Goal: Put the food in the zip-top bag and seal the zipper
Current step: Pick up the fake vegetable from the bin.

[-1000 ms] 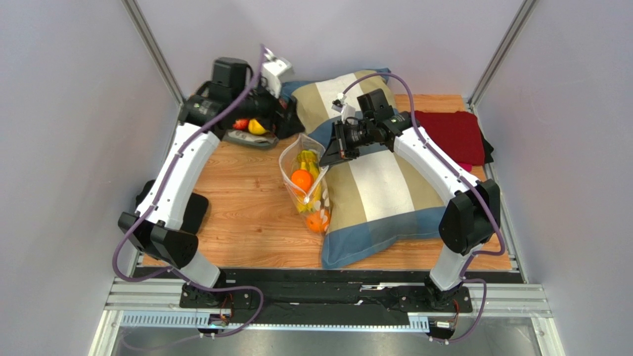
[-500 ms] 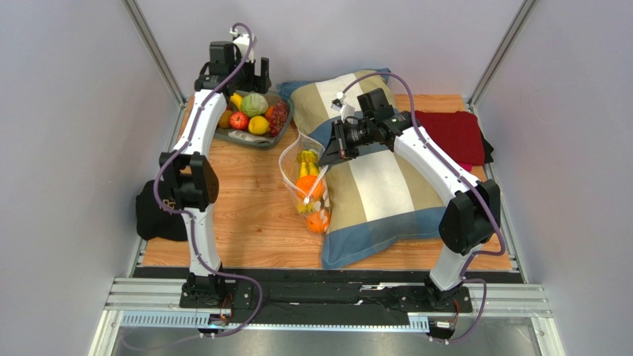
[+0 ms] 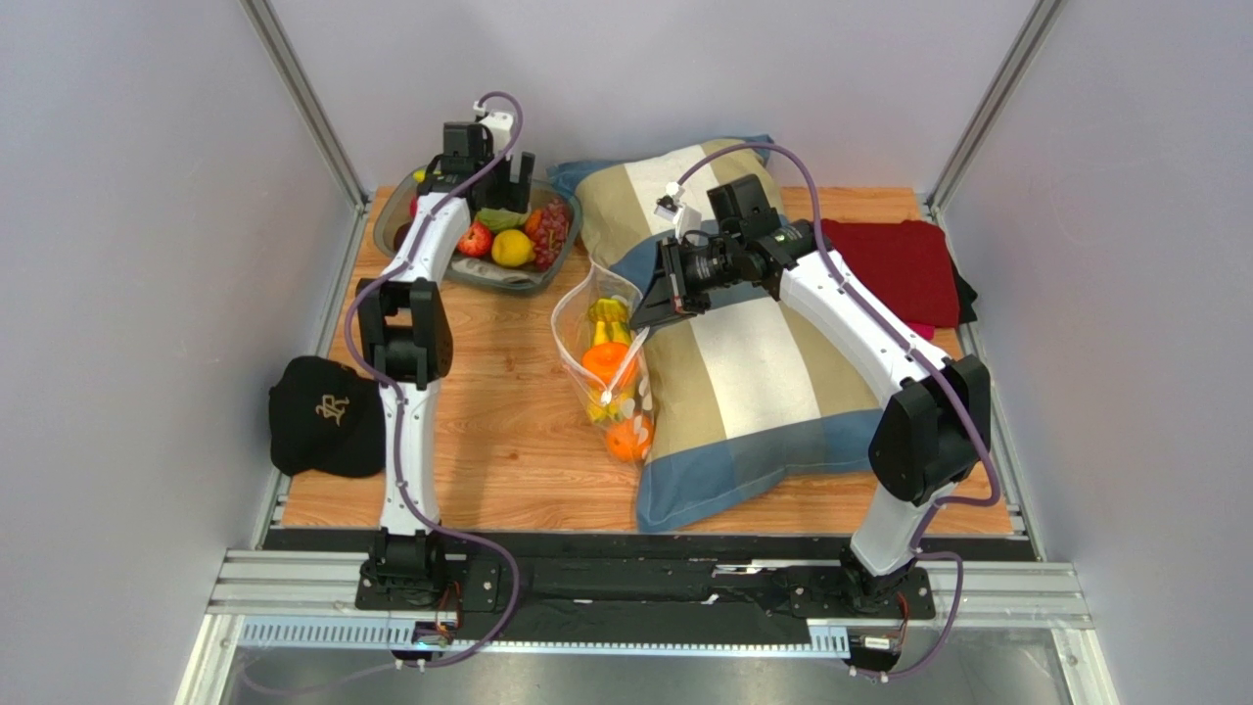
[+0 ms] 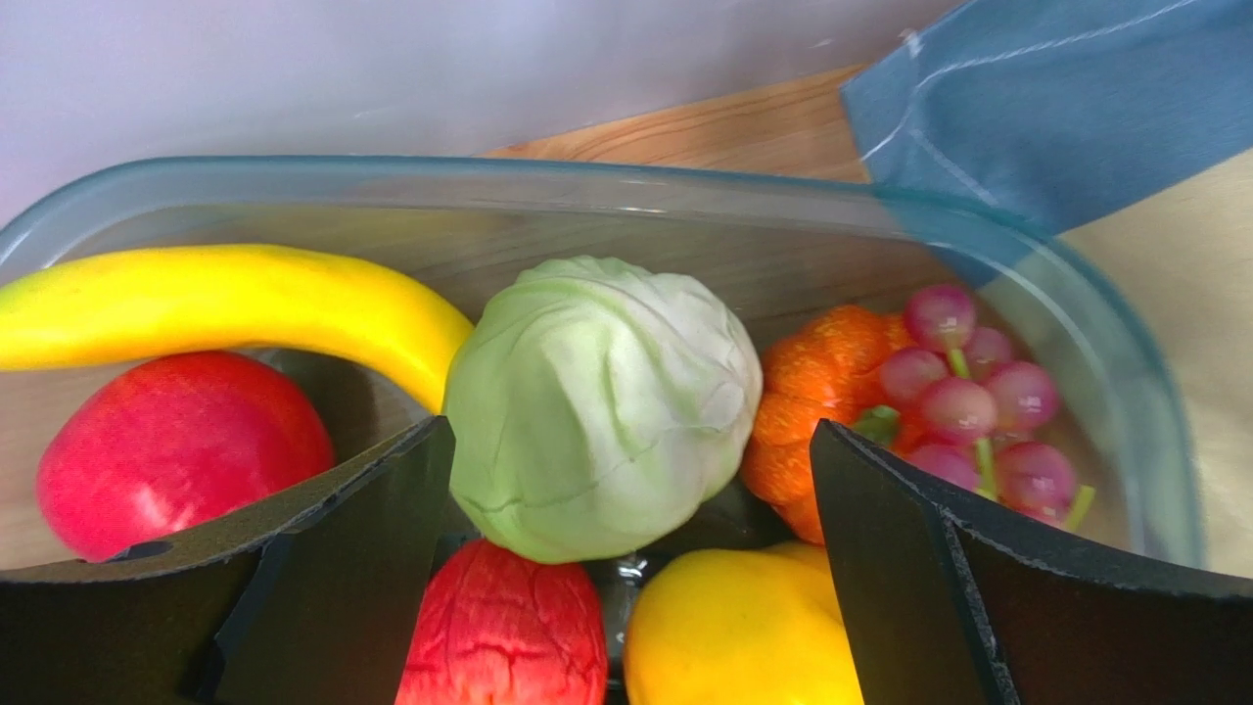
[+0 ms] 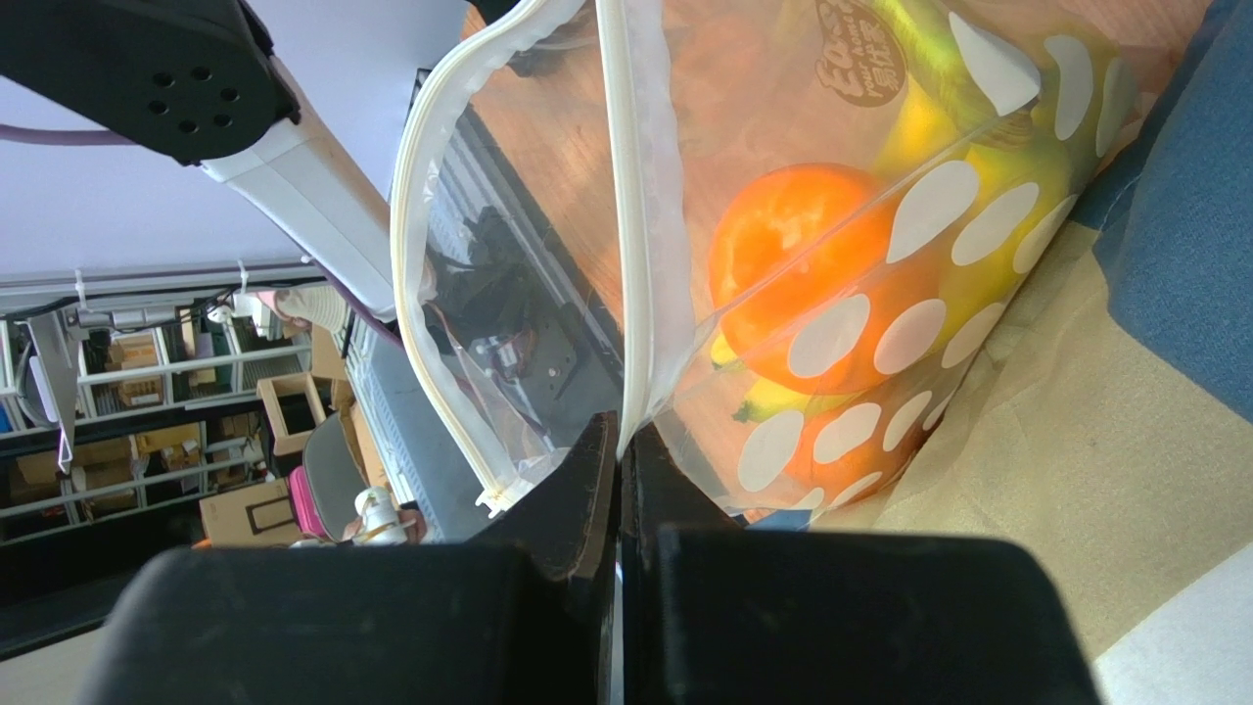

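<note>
zip-top bag: open, holds oranges, bananas | zipper: unsealed | cabbage: outside

banana cut off at L edge, lemon cut by btm edge, orange partly behind cabbage

Cabbage green; bag clear, white-dotted; apple red.

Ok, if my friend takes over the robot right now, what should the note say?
Left gripper: jaws open either side of the cabbage in the grey bowl, not gripping.
Right gripper: shut on the zipper edge of the zip-top bag, holding its mouth open.
Done: oranges and bananas are bagged.
Left: cabbage, banana, apple, lemon, grapes, then seal.
</note>
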Robot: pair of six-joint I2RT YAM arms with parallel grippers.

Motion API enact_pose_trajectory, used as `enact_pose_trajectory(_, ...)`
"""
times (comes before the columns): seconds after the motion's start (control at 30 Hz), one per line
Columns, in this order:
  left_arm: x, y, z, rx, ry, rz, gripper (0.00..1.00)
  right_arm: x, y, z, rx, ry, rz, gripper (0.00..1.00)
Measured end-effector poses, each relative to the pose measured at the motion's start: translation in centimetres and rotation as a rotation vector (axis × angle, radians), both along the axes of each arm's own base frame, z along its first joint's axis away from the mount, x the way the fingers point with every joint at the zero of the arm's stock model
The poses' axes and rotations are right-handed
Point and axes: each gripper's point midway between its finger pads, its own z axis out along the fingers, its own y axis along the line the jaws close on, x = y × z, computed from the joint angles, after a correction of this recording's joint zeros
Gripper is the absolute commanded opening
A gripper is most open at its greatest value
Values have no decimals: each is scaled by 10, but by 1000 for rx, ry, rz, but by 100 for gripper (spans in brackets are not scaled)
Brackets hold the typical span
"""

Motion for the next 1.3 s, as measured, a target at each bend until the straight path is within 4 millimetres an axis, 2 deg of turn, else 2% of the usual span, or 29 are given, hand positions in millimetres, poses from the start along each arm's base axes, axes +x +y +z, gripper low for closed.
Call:
enact_pose_trajectory(0.13,2,2,-21,21,26,-7,99,0,0,0,0,0,0,0)
enact_pose_trajectory(0.27,8,4,-26,34,18,-14,97,0,0,0,0,0,0,0)
enact_pose_trajectory(0.37,12,5,-25,36,8,-17,81,0,0,0,0,0,0,0)
enact_pose_trajectory(0.4,13,6,-25,38,7,-16,67,0,0,0,0,-1,0,0)
enact_pose_trajectory(0.47,15,9,-26,39,7,-15,55,0,0,0,0,-1,0,0)
enact_pose_trajectory(0.5,14,9,-26,41,9,-20,46,0,0,0,0,0,0,0)
enact_pose_trajectory(0.67,12,8,-27,44,19,-41,27,2,1,-4,-4,7,-1,0)
enact_pose_trajectory(0.7,11,8,-25,46,19,-47,19,2,1,-4,-4,8,-1,0)
enact_pose_trajectory(0.77,7,5,-21,41,24,-64,11,3,1,-5,-4,7,-2,0)
enact_pose_trajectory(0.8,5,5,-16,41,23,-70,1,3,1,-5,-3,6,-2,0)
enact_pose_trajectory(0.87,-2,3,-2,37,18,-80,0,3,1,-4,-2,4,-2,0)
enact_pose_trajectory(0.93,-6,2,26,33,-16,-89,0,4,1,-5,-2,5,-1,0)
enact_pose_trajectory(1.03,-16,-3,83,14,-100,-111,0,4,2,-6,0,7,1,0)
enact_pose_trajectory(1.1,-30,-9,125,-12,-156,-135,0,6,3,-6,1,8,3,0)
enact_pose_trajectory(1.2,-70,-26,189,-94,-221,-211,0,8,4,-7,2,8,4,0)
enact_pose_trajectory(1.3,-133,-51,241,-200,-257,-323,0,8,5,-7,4,9,5,0)
